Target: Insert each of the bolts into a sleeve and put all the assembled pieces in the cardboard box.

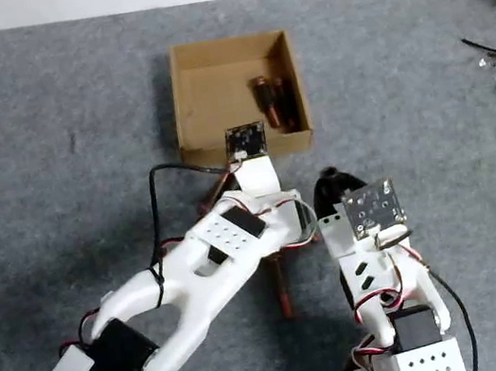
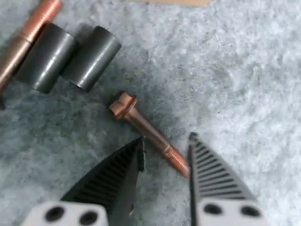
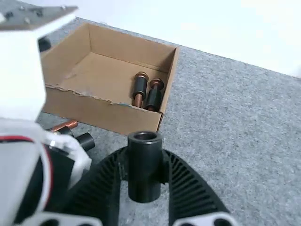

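Right wrist view: cardboard box (image 3: 94,110) holds two assembled pieces (image 3: 139,86).

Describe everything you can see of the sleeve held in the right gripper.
The sleeve is a short, dark, matte cylinder with an open round bore at its upper end. It stands roughly upright, clamped between the black ribbed fingers of the right gripper; no bolt shows in it. It is above the grey mat, short of the cardboard box and apart from it.
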You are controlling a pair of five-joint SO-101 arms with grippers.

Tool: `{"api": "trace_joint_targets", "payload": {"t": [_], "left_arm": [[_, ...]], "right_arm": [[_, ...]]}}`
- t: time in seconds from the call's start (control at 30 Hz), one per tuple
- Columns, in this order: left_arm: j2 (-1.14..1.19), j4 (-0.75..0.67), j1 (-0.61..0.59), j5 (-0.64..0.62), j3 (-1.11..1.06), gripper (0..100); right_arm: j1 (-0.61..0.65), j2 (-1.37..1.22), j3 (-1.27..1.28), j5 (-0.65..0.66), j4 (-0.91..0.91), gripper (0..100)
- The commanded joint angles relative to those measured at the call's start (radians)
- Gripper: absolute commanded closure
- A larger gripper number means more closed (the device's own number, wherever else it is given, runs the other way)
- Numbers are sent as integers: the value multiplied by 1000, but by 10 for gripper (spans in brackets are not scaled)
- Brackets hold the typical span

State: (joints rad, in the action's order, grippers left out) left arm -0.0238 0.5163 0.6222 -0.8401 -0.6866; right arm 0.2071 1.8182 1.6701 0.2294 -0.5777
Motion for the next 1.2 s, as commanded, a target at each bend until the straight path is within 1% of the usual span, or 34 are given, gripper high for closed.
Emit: {"api": "trace_joint_targets", "payload": {"t": [0.0,0.13,0.27,0.4,0.53,0.63,1.03,1.1,1.17], "left_arm": [[-2,-12,-13,-11,22,820],[-2,-12,-28,-91,2,824],[21,-12,-41,-91,-5,825],[143,-5,-44,-92,50,825],[239,140,-44,-95,177,825],[278,215,-44,-132,240,825],[285,226,-76,-130,255,827],[283,226,-76,-129,255,857],[283,226,-82,-107,259,941]], "right_arm": [[-12,10,36,-9,38,994],[-12,10,38,-8,38,994],[-12,10,38,-8,38,994],[-12,10,38,-6,38,994],[-12,10,38,-6,38,994],[-12,10,39,-6,38,994],[-10,10,39,-5,38,994],[-10,10,39,-5,38,994],[-10,10,39,-5,38,994]]}}
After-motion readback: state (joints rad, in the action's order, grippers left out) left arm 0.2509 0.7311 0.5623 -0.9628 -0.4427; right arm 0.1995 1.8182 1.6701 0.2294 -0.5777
